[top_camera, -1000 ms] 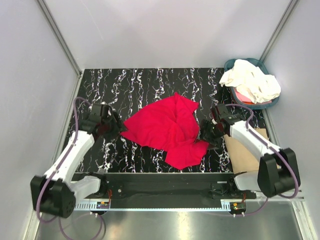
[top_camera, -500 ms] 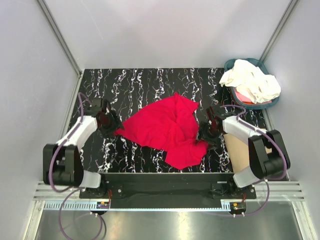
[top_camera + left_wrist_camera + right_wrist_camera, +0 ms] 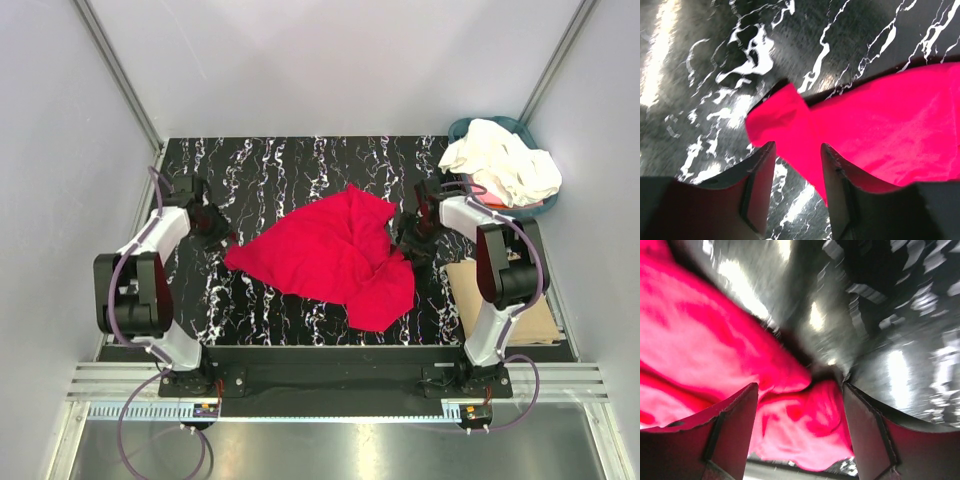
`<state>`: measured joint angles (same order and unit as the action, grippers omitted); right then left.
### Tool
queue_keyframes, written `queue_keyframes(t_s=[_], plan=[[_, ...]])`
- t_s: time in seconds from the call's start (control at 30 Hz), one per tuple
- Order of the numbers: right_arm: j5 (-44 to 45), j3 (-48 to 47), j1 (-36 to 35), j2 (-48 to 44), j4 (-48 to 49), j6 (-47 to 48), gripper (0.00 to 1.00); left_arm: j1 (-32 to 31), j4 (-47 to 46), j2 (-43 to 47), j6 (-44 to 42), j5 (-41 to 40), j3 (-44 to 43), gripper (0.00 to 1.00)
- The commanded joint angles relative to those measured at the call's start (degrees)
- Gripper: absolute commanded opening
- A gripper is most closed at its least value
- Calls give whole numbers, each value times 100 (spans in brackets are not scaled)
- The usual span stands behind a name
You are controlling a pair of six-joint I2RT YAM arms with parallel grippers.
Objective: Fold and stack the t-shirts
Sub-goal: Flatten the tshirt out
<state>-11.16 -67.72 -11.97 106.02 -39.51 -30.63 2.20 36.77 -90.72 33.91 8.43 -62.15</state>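
Black marbled table [image 3: 300, 165], grey walls [image 3: 330, 60] | left claw [image 3: 798, 150] apart above red t-shirt [image 3: 880, 115] corner | right claw [image 3: 799, 387] apart

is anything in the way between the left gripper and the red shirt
Nothing visible. The left gripper has its open jaws above a corner of the red t-shirt, with only bare marbled table around it.

No legible text, brand, number or sign in any view. Plain bright red cloth t-shirt [image 3: 320, 255] and black white-veined tabletop [image 3: 280, 165]: unmarked.
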Motion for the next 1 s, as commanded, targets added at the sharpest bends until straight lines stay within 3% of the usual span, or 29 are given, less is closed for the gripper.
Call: queue_keyframes(t_s=[0.0, 0.23, 0.4, 0.6, 0.97], plan=[[491, -163, 80, -88, -153, 295, 76, 0, -135, -313, 27, 238, -219, 48], [606, 487, 72, -1521, -576, 330, 79, -9, -206, -763, 151, 151, -280, 57], [123, 1006, 80, -2399, -752, 286, 79, -17, -285, -1079, 177, 28, -456, 54], [70, 1708, 80, -3279, -787, 189, 80, -35, -311, -816, 379, -183, -430, 52], [-316, 1789, 80, -3158, -681, 119, 73, -26, -346, -1422, 713, -43, -588, 47]])
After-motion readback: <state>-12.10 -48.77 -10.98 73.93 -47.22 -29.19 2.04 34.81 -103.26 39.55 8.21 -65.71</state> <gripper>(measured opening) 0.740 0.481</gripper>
